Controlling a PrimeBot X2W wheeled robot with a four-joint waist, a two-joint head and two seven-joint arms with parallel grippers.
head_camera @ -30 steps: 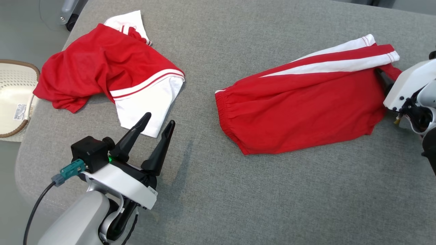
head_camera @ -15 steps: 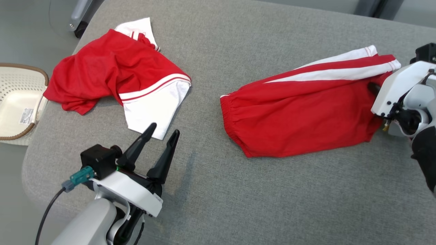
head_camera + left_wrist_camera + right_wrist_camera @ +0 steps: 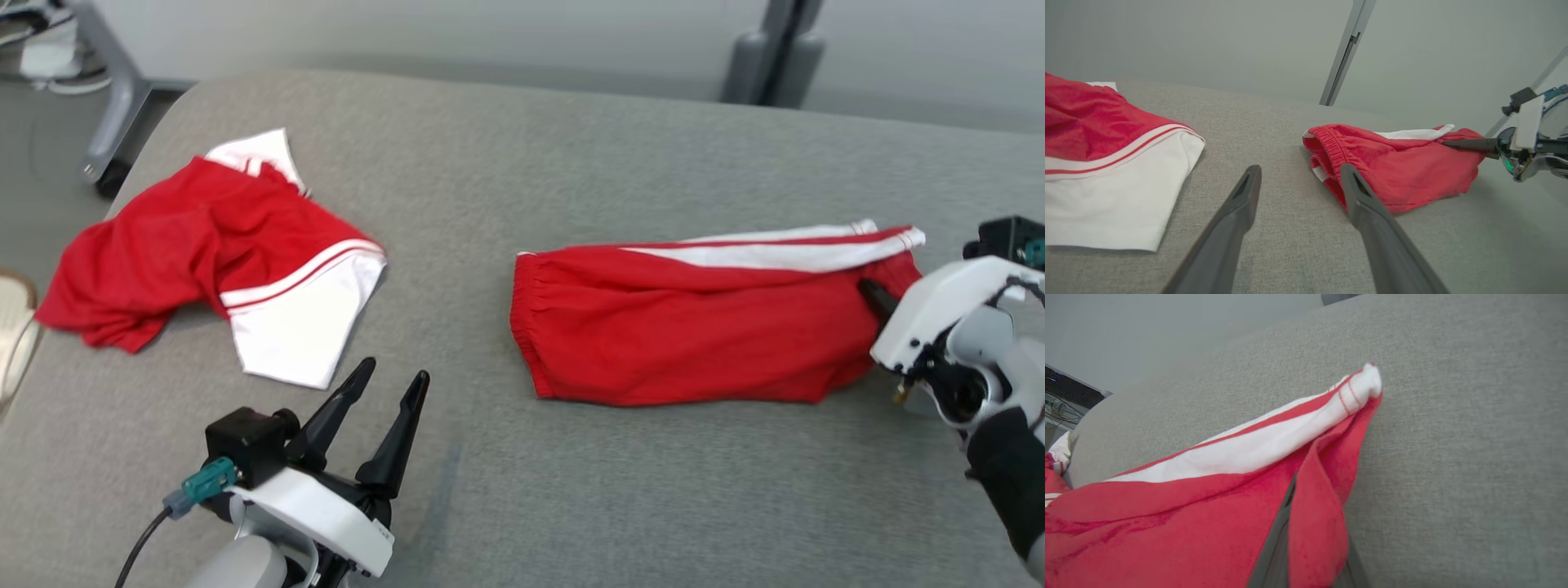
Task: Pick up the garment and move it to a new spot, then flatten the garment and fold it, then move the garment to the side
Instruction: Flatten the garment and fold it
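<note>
**Scene at the start of the pick-up, read from left to right.**

Far left: a red-and-white top [image 3: 204, 245] lies crumpled on the grey tabletop [image 3: 522, 147]. Neither hand touches it, and it appears to play no part in the present step.

Near left: the left hand [image 3: 394, 369] hovers low over the tabletop. Its two dark fingers are spread wide with nothing between them. In the left wrist view they point towards the gap between the two garments.

Centre to right: the red shorts [image 3: 686, 335], the garment being worked on, lie well apart from the top. The elastic waistband faces left, the leg hems face right, and a white side stripe runs along the far edge. The cloth lies loosely doubled and wrinkled, not smoothed out.

Right: the right hand [image 3: 873, 294] is clamped on the leg end of the shorts. In the right wrist view a fold of red cloth [image 3: 1310, 522] is pinched between its fingers, just near of the white hem corner. The bulk of the garment rests on the tabletop.

Progress, as judged from these views: only the grasp has been secured. Still to come are the lift and the carry to a new spot, then flattening, folding, and finally moving the shorts to the side. Flattening will probably need the free left hand at the waistband.
</note>
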